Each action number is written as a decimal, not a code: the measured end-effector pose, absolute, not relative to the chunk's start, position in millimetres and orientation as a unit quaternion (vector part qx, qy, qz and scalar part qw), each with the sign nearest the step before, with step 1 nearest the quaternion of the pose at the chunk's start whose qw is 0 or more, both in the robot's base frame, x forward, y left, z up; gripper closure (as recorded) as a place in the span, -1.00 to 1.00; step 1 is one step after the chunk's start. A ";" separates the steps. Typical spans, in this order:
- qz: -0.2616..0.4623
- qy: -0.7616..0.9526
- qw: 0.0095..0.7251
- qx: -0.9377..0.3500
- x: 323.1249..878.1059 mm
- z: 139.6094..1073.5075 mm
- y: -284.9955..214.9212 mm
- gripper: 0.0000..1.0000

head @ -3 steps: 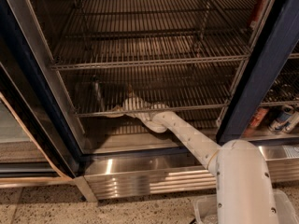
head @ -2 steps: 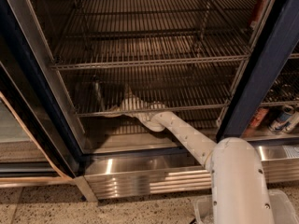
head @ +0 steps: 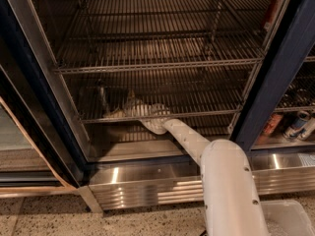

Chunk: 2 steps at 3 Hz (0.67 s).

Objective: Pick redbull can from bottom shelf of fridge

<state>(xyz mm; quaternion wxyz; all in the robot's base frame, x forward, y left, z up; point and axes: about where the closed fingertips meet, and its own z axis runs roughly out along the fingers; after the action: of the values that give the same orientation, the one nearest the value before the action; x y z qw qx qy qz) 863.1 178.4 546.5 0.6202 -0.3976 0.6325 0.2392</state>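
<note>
The fridge [head: 275,77] stands open, with a dark navy frame and chrome wire racks. The redbull can [head: 102,98] is a slim, dark upright can at the left of the bottom shelf [head: 197,113]. My gripper [head: 125,108] reaches in under the lower rack's front rail and sits just right of the can, close to it but not around it. The white arm [head: 187,139] runs from the lower right up to the gripper.
The lower wire rack [head: 157,65] hangs close above the gripper. The open glass door [head: 29,107] stands at the left. A ribbed stainless base panel [head: 147,181] runs below. In the right compartment lie a blue-silver can [head: 300,124] and a red-orange can [head: 269,124].
The arm has shifted a little to the left, and the gripper has edged closer to the can. The can has not moved.
</note>
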 end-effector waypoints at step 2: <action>0.248 0.626 0.625 -0.395 871.3 533.3 196.2 -1.00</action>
<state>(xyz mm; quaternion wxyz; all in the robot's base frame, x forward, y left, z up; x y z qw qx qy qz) 871.3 196.2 533.3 0.6249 -0.3947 0.6264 0.2478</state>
